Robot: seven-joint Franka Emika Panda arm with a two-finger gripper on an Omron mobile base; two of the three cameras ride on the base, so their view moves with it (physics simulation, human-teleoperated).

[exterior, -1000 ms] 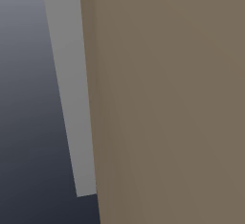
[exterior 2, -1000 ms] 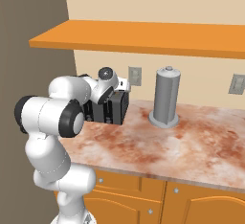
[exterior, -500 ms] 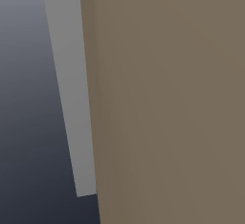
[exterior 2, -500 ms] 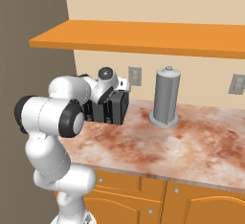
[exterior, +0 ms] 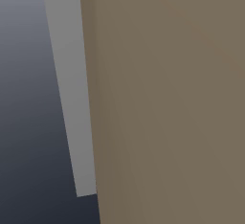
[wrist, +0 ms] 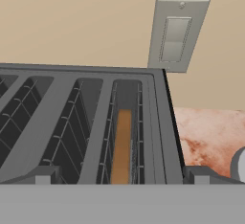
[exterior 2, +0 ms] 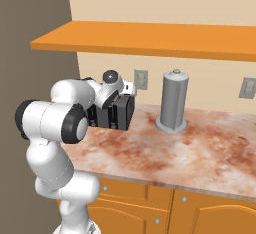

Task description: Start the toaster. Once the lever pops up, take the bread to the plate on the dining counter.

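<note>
The dark toaster (exterior 2: 120, 114) stands at the back of a marbled counter (exterior 2: 200, 153) against the wall. From directly above, the toaster (wrist: 72, 122) shows several wire-lined slots, and the tan bread (wrist: 122, 146) stands on edge deep in the rightmost one. My gripper (wrist: 122, 179) hovers just over that slot, open, with one fingertip (wrist: 45, 176) on each side of it and nothing between them. My arm (exterior 2: 75, 113) bends over the toaster and hides its left part. The lever is hidden. The plate and the dining counter are out of view.
A tall grey canister (exterior 2: 173, 100) stands right of the toaster. Wall outlets (exterior 2: 141, 79) sit behind it, one close above the toaster (wrist: 176, 34). An orange shelf (exterior 2: 150, 33) overhangs the counter. A brown panel (exterior: 167, 98) stands close in the left base view.
</note>
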